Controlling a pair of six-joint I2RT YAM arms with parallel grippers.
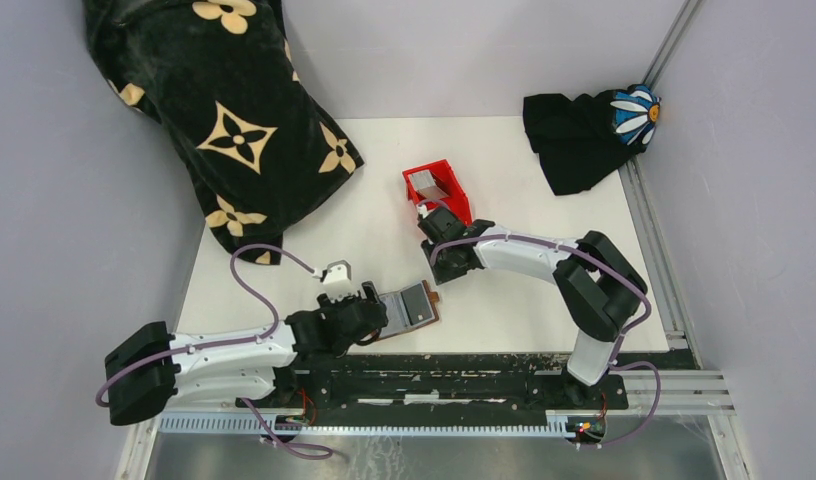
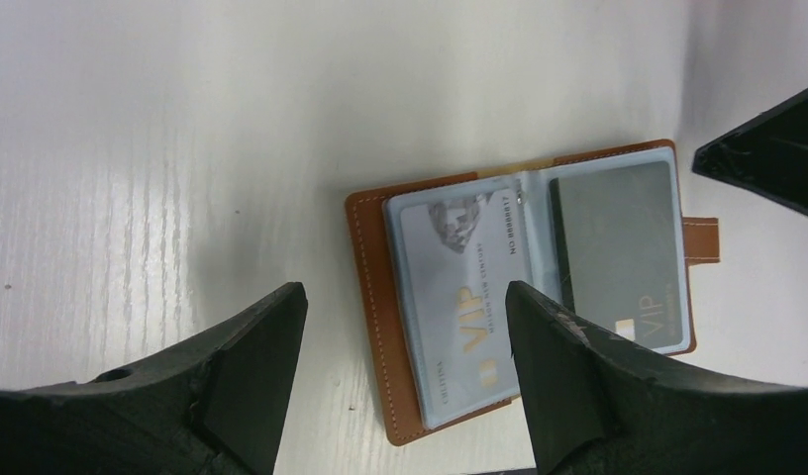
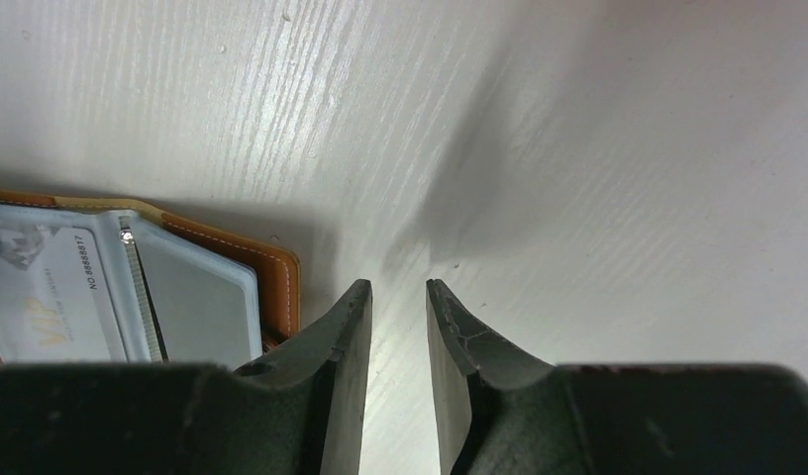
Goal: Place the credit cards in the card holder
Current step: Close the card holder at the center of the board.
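The card holder (image 1: 409, 308) lies open on the white table (image 1: 524, 300), close to the front edge. From above one sees its brown cover and pale sleeves. The left wrist camera shows it closer: a light blue credit card (image 2: 459, 297) with gold "VIP" letters sits in the left sleeve and a grey card (image 2: 618, 247) in the right sleeve. The snap tab (image 2: 702, 239) sticks out at the right side. The left gripper (image 2: 405, 297) hangs over the holder with its jaws spread wide, grasping nothing.

The right wrist camera sees only part of the holder. The right gripper (image 3: 397, 287) stands just beside the holder; its jaws leave a narrow gap with only bare table in it.

Only the top view shows the red bin (image 1: 439, 188) farther back, with a grey flat thing (image 1: 427, 185) inside. Whether this is a card cannot be told.
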